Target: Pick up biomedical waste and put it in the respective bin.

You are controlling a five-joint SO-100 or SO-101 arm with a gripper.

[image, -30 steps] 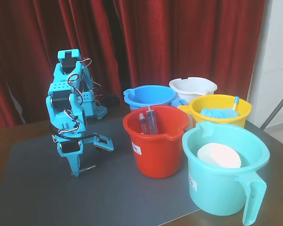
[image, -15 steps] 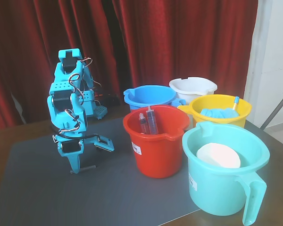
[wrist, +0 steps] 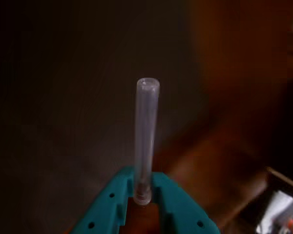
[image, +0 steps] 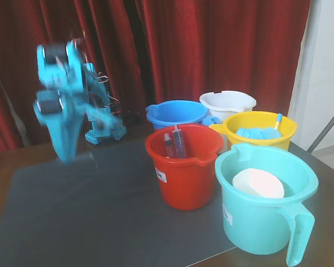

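In the wrist view my teal gripper (wrist: 142,183) is shut on a slim clear-greyish syringe-like stick (wrist: 146,136), which stands straight out from between the jaws. In the fixed view the arm is blurred by motion at the left, with the gripper (image: 67,151) pointing down well above the dark mat (image: 89,211). The stick cannot be made out there. The white bucket (image: 227,103) with the wavy rim stands at the back right, behind the other buckets and far from the gripper.
A red bucket (image: 183,167) holds two blue-tinted syringes (image: 175,143). A blue bucket (image: 175,113) is behind it. A yellow bucket (image: 260,129) holds blue material and a blue-tipped stick (image: 278,120). A teal jug (image: 267,206) holds a white disc (image: 258,183).
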